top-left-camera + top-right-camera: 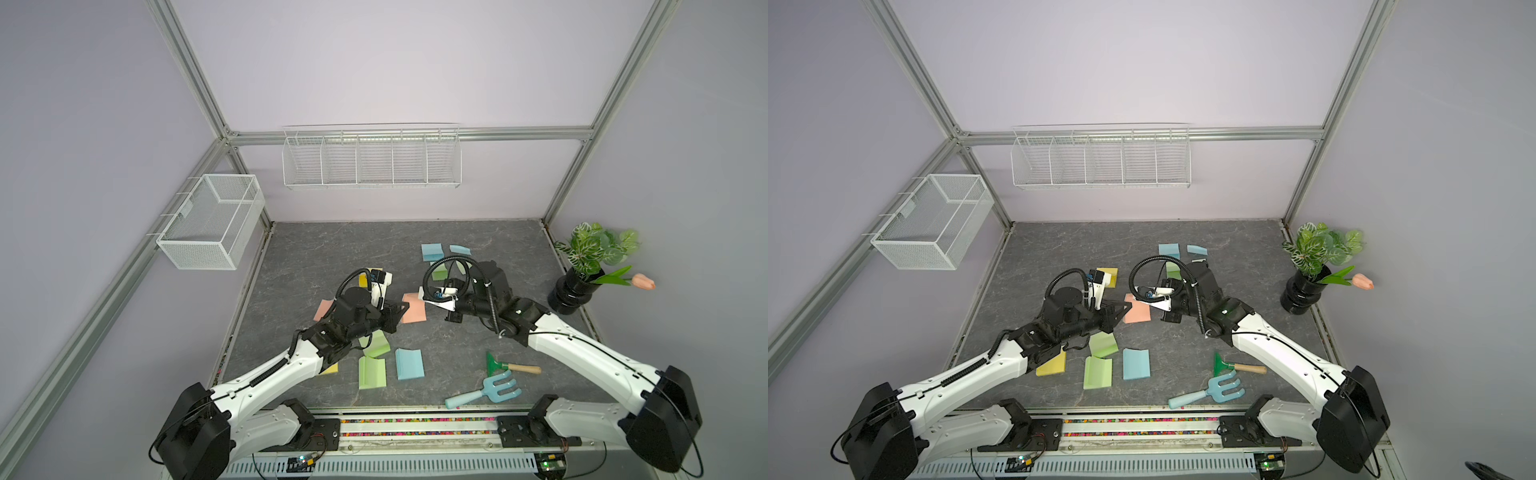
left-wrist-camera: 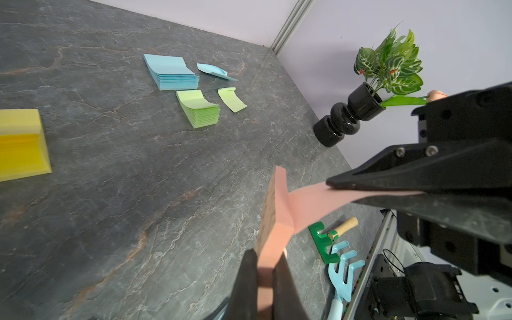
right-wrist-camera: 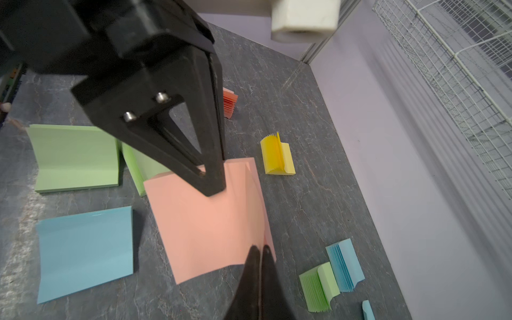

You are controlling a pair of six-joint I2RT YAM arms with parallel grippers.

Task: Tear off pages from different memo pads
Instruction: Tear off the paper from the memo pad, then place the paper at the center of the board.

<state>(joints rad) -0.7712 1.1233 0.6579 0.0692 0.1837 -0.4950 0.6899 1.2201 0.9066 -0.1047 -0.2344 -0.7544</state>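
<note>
Peeling one sheet from the salmon-orange memo pad [image 1: 415,311] is the step in hand. The pad is held up in the air above the middle of the table, the left gripper [image 3: 213,188] is clamped shut on its 9 o'clock edge, and the right gripper [image 3: 260,257] is pinched closed on the top page [image 2: 313,198] from the 3 o'clock side. In the left wrist view that page stands lifted off the block yet joined to it along one edge, so the tear is not yet finished. The next move, as I judge it, calls for the right arm to draw the sheet away toward 3 o'clock, low and steady, while the left arm holds the block firm; a jerk could crease the thin paper or drag the pad along. A loose blue page [image 2: 216,71] and a loose green page [image 2: 232,99] lie at about 1 o'clock beside the far blue pad [image 2: 170,72] and the far green pad [image 2: 199,109], which suggests those two are done. A yellow pad [image 3: 278,159] lies at 10 o'clock and a near blue pad [image 1: 409,363] at 6 o'clock. The tabletop [image 1: 316,249] is dark grey, stone-look, with pale veins. A blue toy fork [image 1: 484,390] lies at 5 o'clock and a black vase [image 1: 571,293] with a plant stands at 3 o'clock. Lavender walls carry a wire rack [image 1: 372,160] at 12 o'clock and a mesh basket [image 1: 208,224] at 10 o'clock.
</note>
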